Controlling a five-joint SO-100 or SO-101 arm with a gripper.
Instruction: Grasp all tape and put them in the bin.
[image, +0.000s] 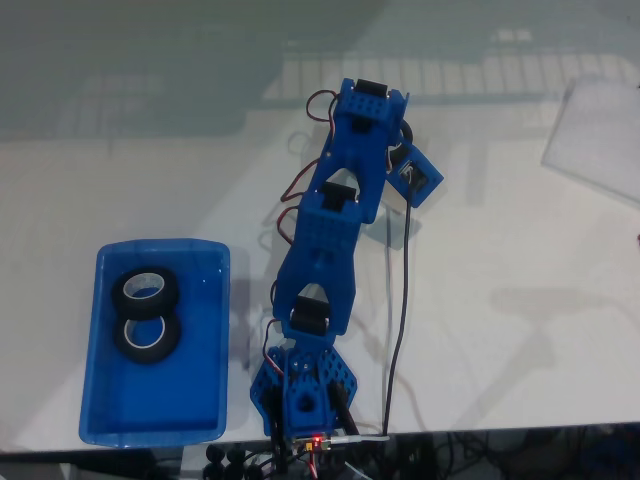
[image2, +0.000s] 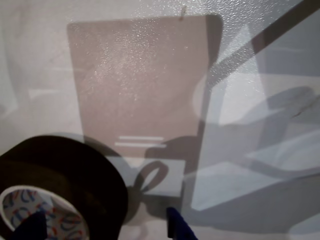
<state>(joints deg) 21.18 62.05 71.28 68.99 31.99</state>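
Wrist view: end effector (image2: 107, 227) has its blue fingertips (image2: 179, 229) on either side of a black tape roll (image2: 75, 175), one tip inside the printed pale core and one outside the wall, so it reads as closing on that roll, over the white worktop (image2: 150, 75). Fixed view: the blue arm (image: 335, 250) is folded over the worktop's middle, and the roll it is closing on is hidden there. The blue bin (image: 105, 400) sits left of the arm's base with two more tape rolls (image: 146, 312) inside, touching, in its upper half.
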